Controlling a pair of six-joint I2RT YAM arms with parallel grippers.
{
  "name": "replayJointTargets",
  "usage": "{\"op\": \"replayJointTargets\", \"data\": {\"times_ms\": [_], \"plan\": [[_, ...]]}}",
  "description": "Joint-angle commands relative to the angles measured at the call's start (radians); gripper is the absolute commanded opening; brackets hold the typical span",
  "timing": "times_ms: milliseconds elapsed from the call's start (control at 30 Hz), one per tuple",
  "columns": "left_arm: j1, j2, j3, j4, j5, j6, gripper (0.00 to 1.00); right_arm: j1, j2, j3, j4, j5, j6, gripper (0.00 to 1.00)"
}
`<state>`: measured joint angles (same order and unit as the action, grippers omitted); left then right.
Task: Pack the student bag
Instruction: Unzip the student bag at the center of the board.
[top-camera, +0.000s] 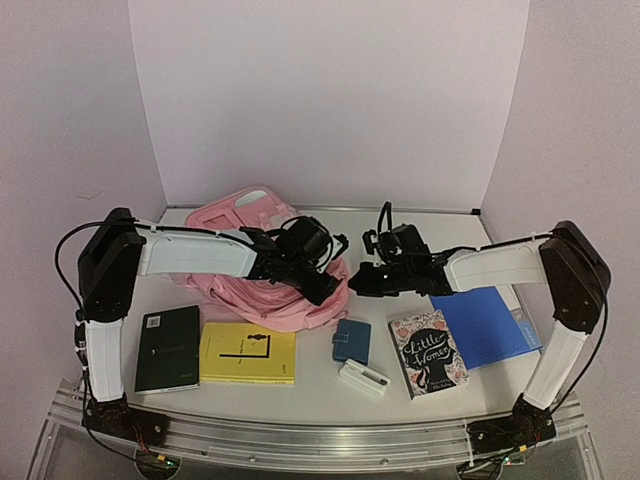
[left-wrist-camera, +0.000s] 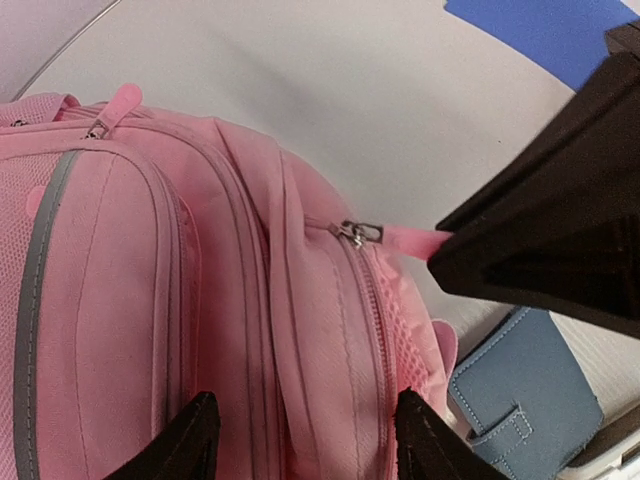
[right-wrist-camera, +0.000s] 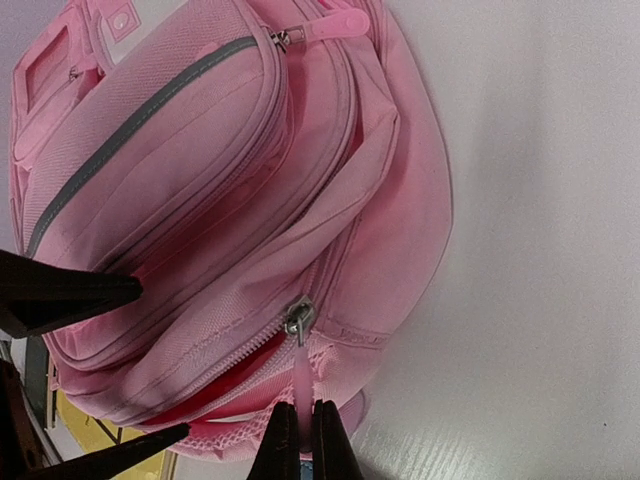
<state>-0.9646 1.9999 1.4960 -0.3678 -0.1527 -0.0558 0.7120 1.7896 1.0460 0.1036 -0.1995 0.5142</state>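
Pink fabric fills both wrist views: the student bag (top-camera: 232, 218) lies on the white counter (top-camera: 320, 385), towards its back edge and left of centre, front pockets and silver-grey strips facing up.

The right hand (right-wrist-camera: 300, 440) is closed on the bag's zip pull (right-wrist-camera: 299, 375), a thin pink tab pinched flat between its two fingertips. The tab runs taut from the metal slider (right-wrist-camera: 298, 320). Beside the slider the zip gapes a little and shows darker pink inside.

The left hand (left-wrist-camera: 305, 430) stands open above the bag. Its two dark fingers (left-wrist-camera: 190, 440) are spread apart over the bag's top seams, with fabric showing between them and nothing pinched. Whether the tips press on the fabric I cannot tell. From this wrist the same pull (left-wrist-camera: 410, 240) leads sideways off the bag into the black tip of the right hand (left-wrist-camera: 445, 258).

In front of the bag lie a dark book (top-camera: 168, 348) and a yellow book (top-camera: 248, 352), side by side. Just off the bag's near right corner sits a blue wallet (top-camera: 351, 340), with a small white case (top-camera: 363, 378) in front of it. Further right of the bag are a "Little Women" paperback (top-camera: 428, 352) and a blue folder (top-camera: 485, 325), the folder partly under the right arm.
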Motion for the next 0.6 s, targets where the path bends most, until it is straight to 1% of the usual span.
{"op": "replayJointTargets", "data": {"times_ms": [0,100,167,200,233,300,433,567], "plan": [[-0.006,0.035,0.083,-0.036,-0.070,-0.013,0.48,-0.003,-0.081,-0.010,0.045,0.013,0.008,0.00],[-0.006,0.028,0.084,-0.037,-0.086,-0.011,0.25,-0.002,-0.101,-0.018,0.045,0.035,0.021,0.00],[-0.007,0.003,0.085,-0.041,-0.091,-0.006,0.06,-0.003,-0.116,-0.015,0.033,0.063,0.035,0.00],[-0.007,-0.010,0.087,-0.044,-0.089,-0.001,0.02,-0.004,-0.124,-0.013,0.025,0.067,0.036,0.00],[-0.007,-0.025,0.090,-0.048,-0.084,0.006,0.00,-0.004,-0.133,-0.010,0.019,0.069,0.037,0.00],[-0.007,-0.061,0.114,-0.074,-0.075,0.036,0.00,-0.009,-0.149,0.001,0.004,0.066,0.036,0.00],[-0.007,-0.128,0.217,-0.199,-0.060,0.137,0.00,-0.038,-0.174,0.030,-0.055,0.062,0.030,0.00],[-0.007,-0.184,0.306,-0.335,0.031,0.242,0.00,-0.076,-0.209,0.045,-0.088,0.022,0.025,0.00]]}}
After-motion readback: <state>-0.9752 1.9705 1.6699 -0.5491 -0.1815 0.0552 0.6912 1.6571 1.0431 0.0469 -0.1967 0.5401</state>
